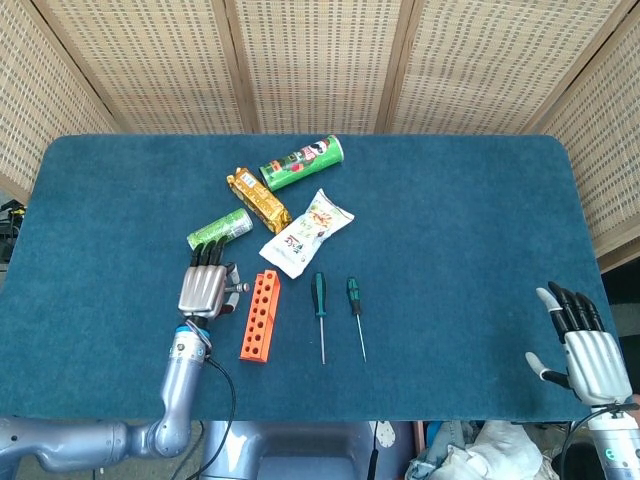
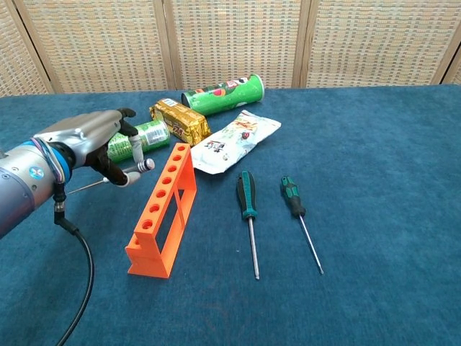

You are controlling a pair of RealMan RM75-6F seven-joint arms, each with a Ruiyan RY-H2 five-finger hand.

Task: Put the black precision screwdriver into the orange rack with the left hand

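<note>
My left hand (image 1: 205,290) (image 2: 92,148) hangs above the table just left of the orange rack (image 1: 259,315) (image 2: 162,216). It pinches the black precision screwdriver (image 2: 130,171) between thumb and fingers. The tool lies roughly level, its silver cap end (image 1: 243,288) pointing toward the rack's far end and its thin shaft sticking out to the left. The rack lies on the blue cloth with its row of holes facing up, none of them filled. My right hand (image 1: 585,345) rests open at the front right edge, far from everything.
A green can (image 1: 220,230) (image 2: 148,133) lies just behind the left hand. Further back lie a gold packet (image 1: 258,197), a green crisp tube (image 1: 302,163) and a white snack bag (image 1: 307,232). Two green-handled screwdrivers (image 2: 248,216) (image 2: 299,220) lie right of the rack.
</note>
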